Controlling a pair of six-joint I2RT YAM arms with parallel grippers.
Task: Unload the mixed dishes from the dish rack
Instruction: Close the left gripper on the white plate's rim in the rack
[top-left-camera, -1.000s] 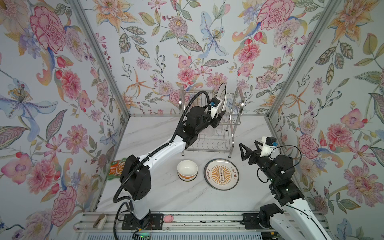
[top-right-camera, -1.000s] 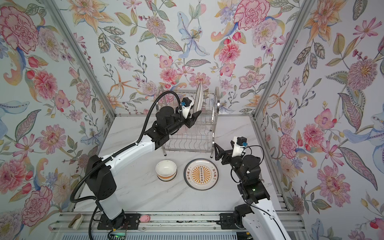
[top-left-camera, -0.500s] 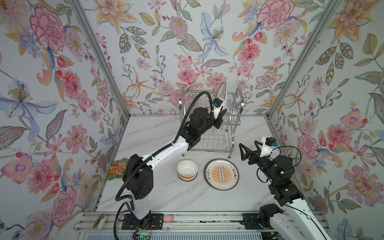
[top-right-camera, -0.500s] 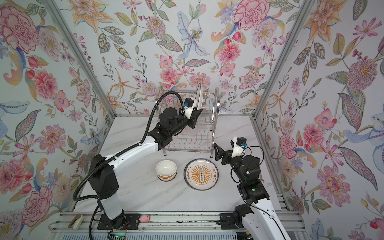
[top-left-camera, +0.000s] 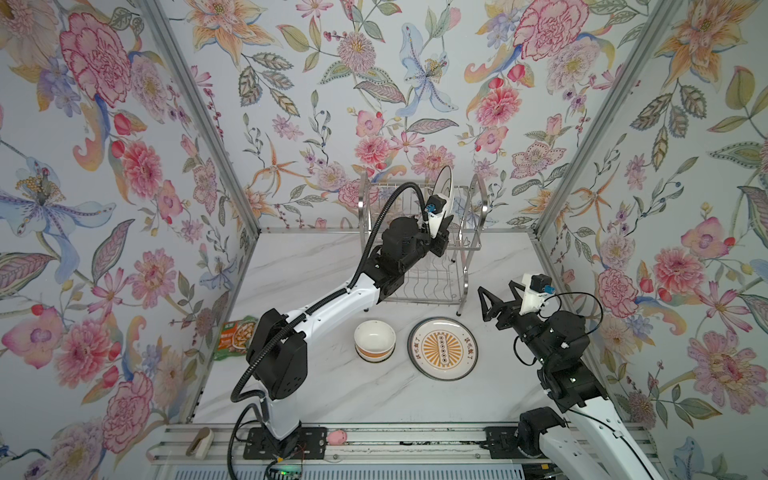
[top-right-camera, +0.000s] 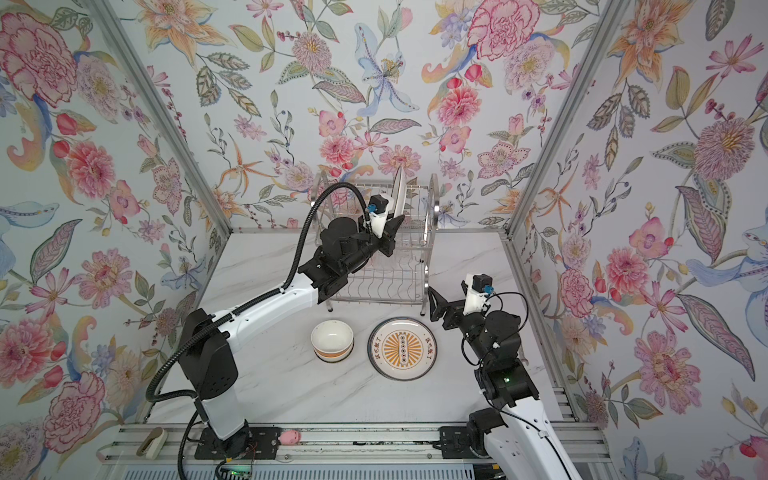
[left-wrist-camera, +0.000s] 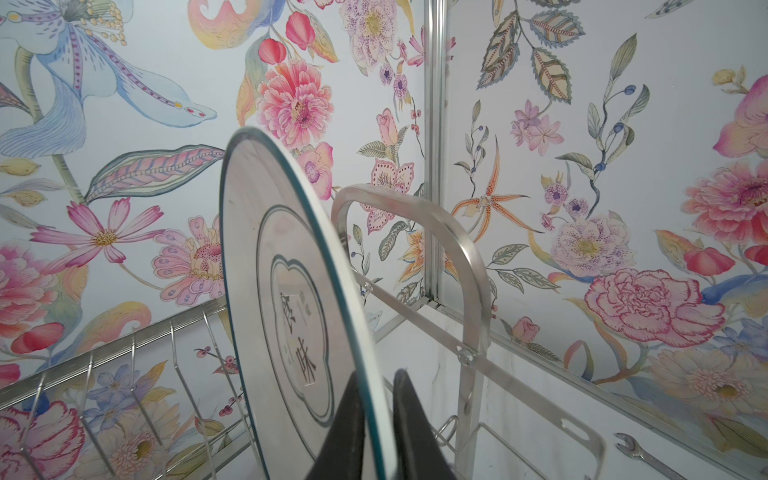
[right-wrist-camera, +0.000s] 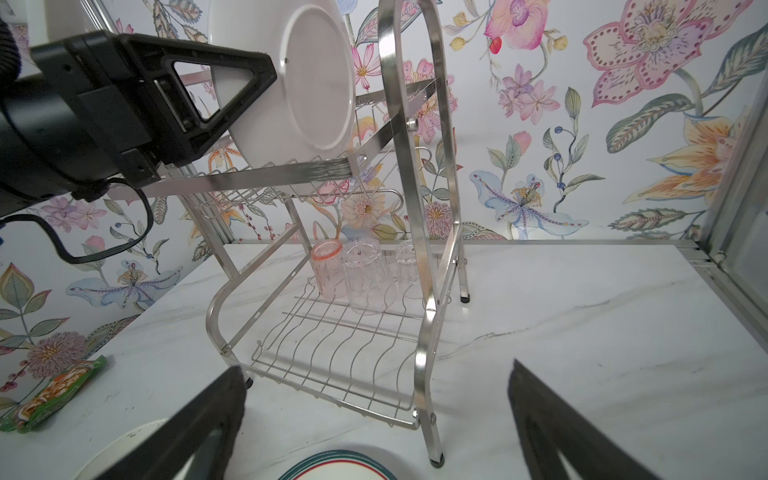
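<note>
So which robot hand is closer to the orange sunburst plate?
Right. The right gripper hovers open just beside the sunburst plate; the left gripper is up at the dish rack, shut on the upright plate.

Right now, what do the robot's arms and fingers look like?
Both the left arm and right arm have white links with chunky black joints. The fingers are black, triangular open frames. A black corrugated hose runs along the left arm; each wrist carries a white camera mount with a blue plug.
</note>
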